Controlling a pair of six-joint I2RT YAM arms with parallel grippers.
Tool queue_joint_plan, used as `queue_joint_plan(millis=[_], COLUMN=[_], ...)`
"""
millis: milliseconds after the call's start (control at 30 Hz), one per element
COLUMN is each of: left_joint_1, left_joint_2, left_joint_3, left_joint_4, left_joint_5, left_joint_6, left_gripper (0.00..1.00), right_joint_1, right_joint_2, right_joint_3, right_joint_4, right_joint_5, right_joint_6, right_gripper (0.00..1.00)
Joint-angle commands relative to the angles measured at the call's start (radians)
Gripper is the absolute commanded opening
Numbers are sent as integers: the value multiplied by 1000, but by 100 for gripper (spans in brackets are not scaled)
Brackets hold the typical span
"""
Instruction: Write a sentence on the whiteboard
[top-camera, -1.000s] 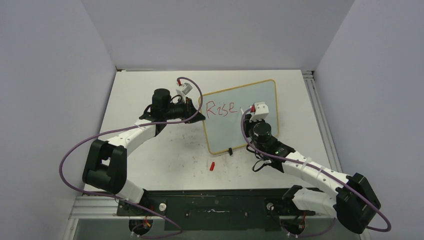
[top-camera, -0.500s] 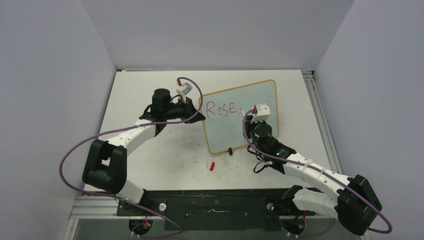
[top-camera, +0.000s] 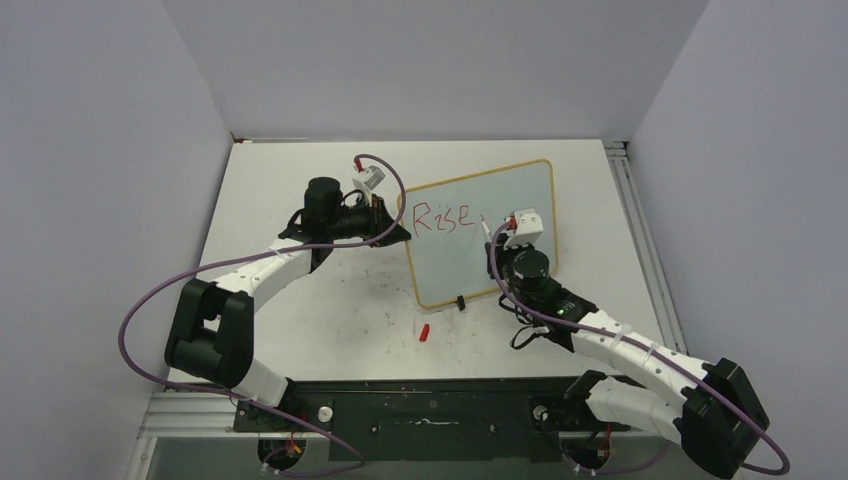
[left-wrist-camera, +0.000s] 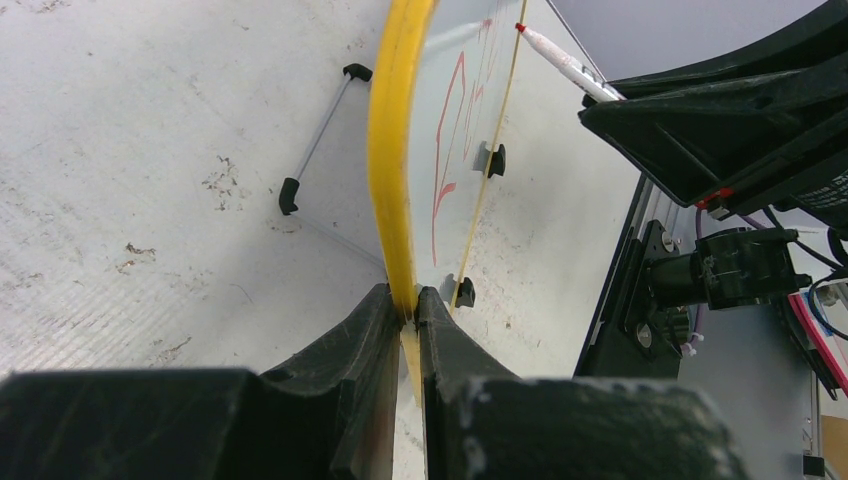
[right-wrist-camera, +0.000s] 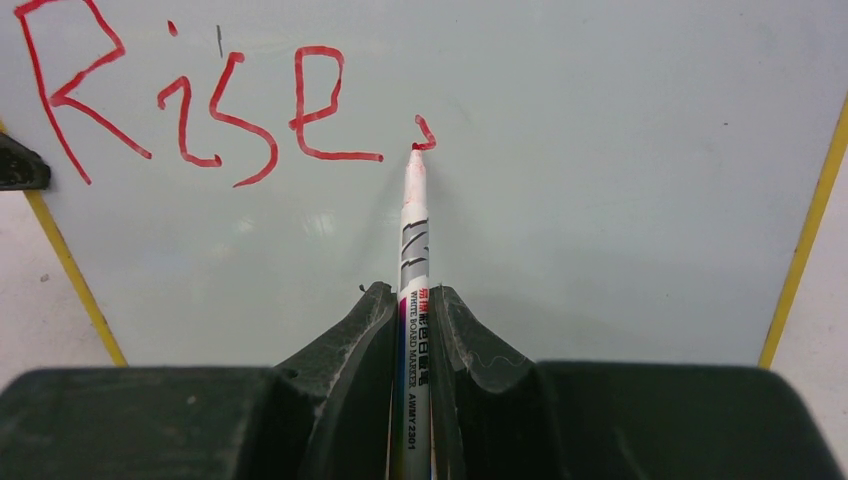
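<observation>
The whiteboard (top-camera: 505, 195) (right-wrist-camera: 620, 170) lies tilted on the table, its yellow-wood frame (left-wrist-camera: 396, 150) seen edge-on in the left wrist view. My left gripper (top-camera: 402, 229) (left-wrist-camera: 407, 303) is shut on the frame at the board's left edge. Red lettering of the sentence (top-camera: 444, 217) (right-wrist-camera: 200, 110) reads "Rise" with a small comma after it. My right gripper (top-camera: 499, 240) (right-wrist-camera: 412, 298) is shut on a white whiteboard marker (right-wrist-camera: 413, 225) (left-wrist-camera: 560, 62). The marker's red tip touches the board at the comma.
A red marker cap (top-camera: 424, 333) lies on the scuffed white table in front of the board. A black clip foot (top-camera: 460, 302) sits on the board's near edge. Grey walls enclose the table, and a metal rail (top-camera: 628, 200) runs along its right side.
The right gripper with the marker has shifted slightly right and toward the near edge, and a small red comma has appeared after "Rise". The left arm and board have not moved.
</observation>
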Motion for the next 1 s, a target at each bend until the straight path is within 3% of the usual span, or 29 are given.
queue_joint_plan(millis=[0,233,967], left_joint_1=[-2,-2,-2], left_joint_2=[-37,-34,-30], left_joint_3=[34,36,40], left_joint_4=[20,20,9], left_joint_5=[7,7,4], left_joint_6=[25,26,37], left_gripper=[0,0,0], right_joint_1=[9,7,-100], right_joint_2=[-100,-149,-9], right_joint_3=[-3,27,73], right_joint_4=[5,-62,66], right_joint_5=[-19,81,-38], right_joint_6=[-3,-27,-99], right_gripper=[5,5,5])
